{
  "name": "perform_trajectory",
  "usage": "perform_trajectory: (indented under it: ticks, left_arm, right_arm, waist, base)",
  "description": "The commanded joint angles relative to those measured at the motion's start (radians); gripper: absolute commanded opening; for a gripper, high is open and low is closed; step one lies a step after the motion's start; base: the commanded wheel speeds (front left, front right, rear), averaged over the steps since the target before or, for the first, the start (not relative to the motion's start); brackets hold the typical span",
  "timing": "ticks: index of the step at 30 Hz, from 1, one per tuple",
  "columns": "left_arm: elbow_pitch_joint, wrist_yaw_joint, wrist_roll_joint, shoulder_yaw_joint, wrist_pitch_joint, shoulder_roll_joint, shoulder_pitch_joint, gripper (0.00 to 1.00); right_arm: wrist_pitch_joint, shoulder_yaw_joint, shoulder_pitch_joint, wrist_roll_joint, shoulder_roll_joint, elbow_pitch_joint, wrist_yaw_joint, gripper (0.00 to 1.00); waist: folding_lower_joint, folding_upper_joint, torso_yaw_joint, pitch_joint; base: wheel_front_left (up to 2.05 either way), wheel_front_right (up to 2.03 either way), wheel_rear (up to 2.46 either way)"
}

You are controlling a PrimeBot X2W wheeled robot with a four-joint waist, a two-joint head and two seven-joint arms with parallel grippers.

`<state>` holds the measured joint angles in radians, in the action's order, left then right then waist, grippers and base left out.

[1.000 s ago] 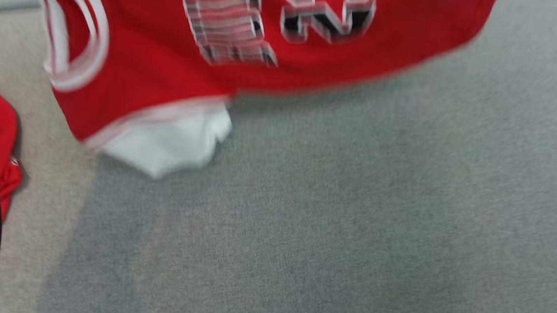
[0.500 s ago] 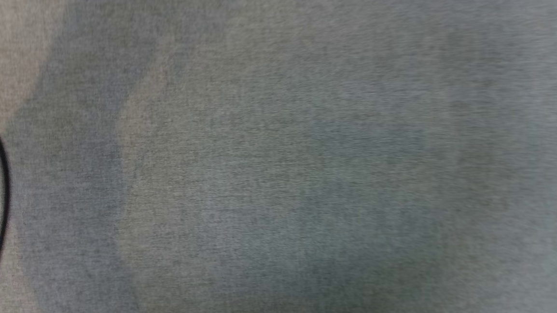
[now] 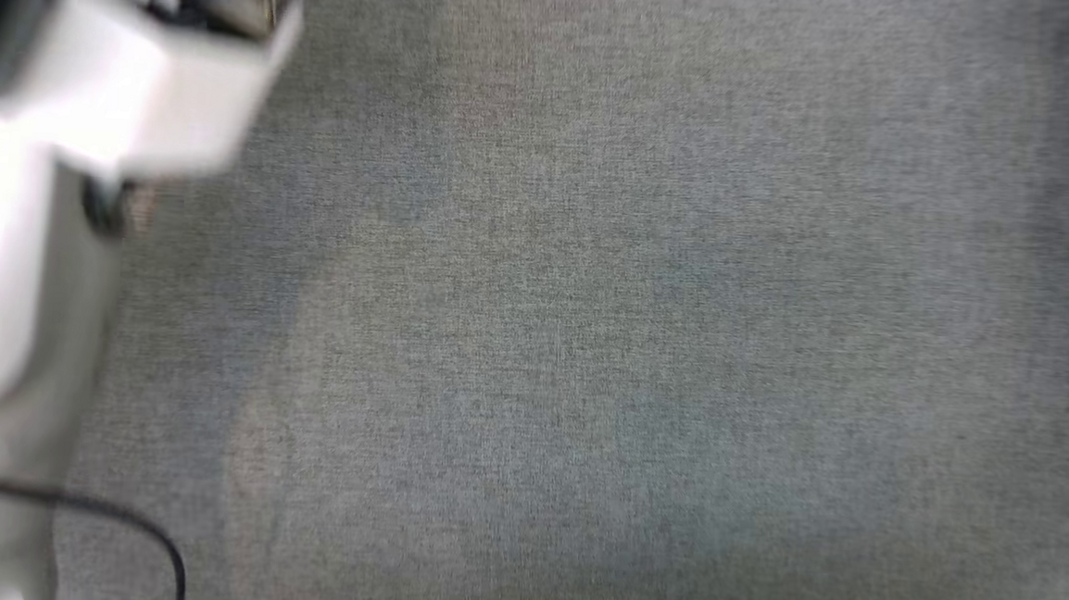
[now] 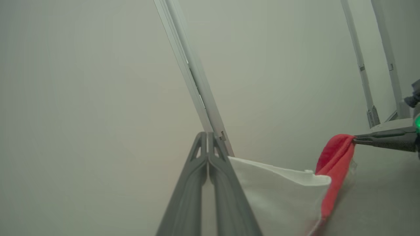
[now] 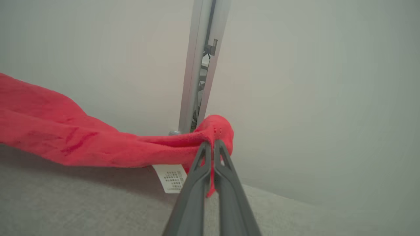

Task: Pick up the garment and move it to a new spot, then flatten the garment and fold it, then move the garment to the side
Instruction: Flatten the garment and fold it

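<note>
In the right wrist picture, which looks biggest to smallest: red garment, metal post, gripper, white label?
Largest: garment.
Next: gripper and post look about alike, and the gripper sits nearest the camera, so I won't rank them.
Smallest: label.

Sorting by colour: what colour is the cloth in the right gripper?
Red garment; right wrist view.

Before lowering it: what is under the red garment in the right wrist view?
Under the red garment: bare grey cloth surface, and its white label hanging down. The strip of surface right behind the hanging fabric is covered.
</note>
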<state>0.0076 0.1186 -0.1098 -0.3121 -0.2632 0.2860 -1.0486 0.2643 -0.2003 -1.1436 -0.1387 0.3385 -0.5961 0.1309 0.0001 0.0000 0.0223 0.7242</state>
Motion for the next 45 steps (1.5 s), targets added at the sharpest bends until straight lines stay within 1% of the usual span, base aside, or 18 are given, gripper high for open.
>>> perform_trajectory:
  ticks: [1, 3, 4, 8, 12, 14, 19, 23, 29, 35, 37, 40, 43, 45]
  left_arm:
    - [-0.069, -0.014, 0.003, 0.026, -0.001, 0.015, 0.135, 0.0]
    - [-0.13, -0.031, 0.014, 0.049, -0.001, 0.025, 0.261, 0.0]
    - [-0.13, -0.031, 0.014, 0.049, -0.001, 0.025, 0.261, 0.0]
    - [-0.221, -0.075, 0.035, 0.082, -0.001, 0.039, 0.495, 0.0]
    - [-0.283, -0.1, 0.039, 0.093, -0.001, 0.047, 0.682, 0.0]
    - [-0.307, -0.116, 0.042, 0.1, -0.001, 0.049, 0.757, 0.0]
    - [-0.344, -0.151, 0.025, 0.111, -0.001, 0.032, 0.927, 0.0]
    - [-0.366, -0.173, 0.017, 0.105, -0.001, 0.02, 1.046, 0.0]
    - [-0.408, -0.199, 0.008, 0.091, -0.001, -0.001, 1.19, 0.0]
    - [-0.442, -0.198, 0.014, 0.048, -0.001, -0.004, 1.296, 0.0]
    - [-0.446, -0.199, 0.012, 0.039, -0.001, -0.004, 1.317, 0.0]
    - [-0.434, -0.195, -0.002, 0.033, 0.004, -0.009, 1.309, 0.0]
    - [-0.398, -0.186, -0.012, 0.025, 0.028, -0.02, 1.267, 0.0]
    - [-0.368, -0.181, -0.021, 0.021, 0.044, -0.029, 1.23, 0.0]
  right_arm:
    - [0.001, 0.02, 0.094, -0.045, 0.013, 0.024, 0.0, 0.0]
    - [0.001, 0.029, 0.185, -0.07, 0.021, 0.047, 0.0, 0.0]
    - [0.001, 0.029, 0.185, -0.07, 0.021, 0.047, 0.0, 0.0]
    - [0.001, 0.051, 0.363, -0.112, 0.032, 0.091, 0.0, 0.0]
    - [0.001, 0.05, 0.511, -0.157, 0.033, 0.142, 0.0, 0.0]
    - [0.001, 0.043, 0.569, -0.177, 0.039, 0.161, 0.0, 0.0]
    - [0.001, 0.038, 0.69, -0.208, 0.048, 0.189, 0.0, 0.0]
    - [0.001, 0.063, 0.779, -0.221, 0.046, 0.197, 0.0, 0.0]
    - [0.001, 0.107, 0.921, -0.24, 0.04, 0.213, 0.0, 0.0]
    - [0.001, 0.143, 1.059, -0.252, 0.048, 0.255, 0.0, 0.0]
    - [0.001, 0.159, 1.101, -0.255, 0.04, 0.273, 0.0, 0.0]
    - [-0.019, 0.179, 1.126, -0.251, 0.02, 0.298, 0.0, 0.0]
    - [-0.043, 0.177, 1.098, -0.231, 0.009, 0.298, 0.0, 0.0]
    - [-0.064, 0.172, 1.07, -0.219, -0.012, 0.284, 0.0, 0.0]
  waist:
    - [-0.0001, 0.0, -0.002, -0.065]
    - [-0.0001, 0.0, -0.003, -0.105]
    - [-0.0001, 0.0, -0.003, -0.105]
    - [-0.0001, 0.0, -0.009, -0.186]
    - [-0.0001, 0.0, -0.026, -0.261]
    - [-0.0001, 0.0, -0.037, -0.295]
    - [-0.0001, 0.0, -0.057, -0.369]
    - [-0.0001, 0.0, -0.058, -0.418]
    - [-0.0001, 0.0, -0.044, -0.479]
    - [-0.0001, 0.0, -0.028, -0.508]
    - [-0.0001, 0.0, -0.028, -0.518]
    - [-0.0001, 0.0, -0.036, -0.527]
    - [-0.0001, 0.0, -0.05, -0.526]
    - [-0.0001, 0.0, -0.057, -0.523]
  base:
    - [0.0, 0.0, 0.0]
    - [0.0, 0.0, 0.0]
    - [0.0, 0.0, 0.0]
    - [0.0, 0.0, 0.0]
    - [0.0, 0.0, 0.0]
    - [0.0, 0.0, 0.0]
    - [0.0, 0.0, 0.0]
    - [0.0, 0.0, 0.0]
    - [0.0, 0.0, 0.0]
    - [0.0, 0.0, 0.0]
    - [0.0, 0.0, 0.0]
    - [0.0, 0.0, 0.0]
    - [0.0, 0.0, 0.0]
    - [0.0, 0.0, 0.0]
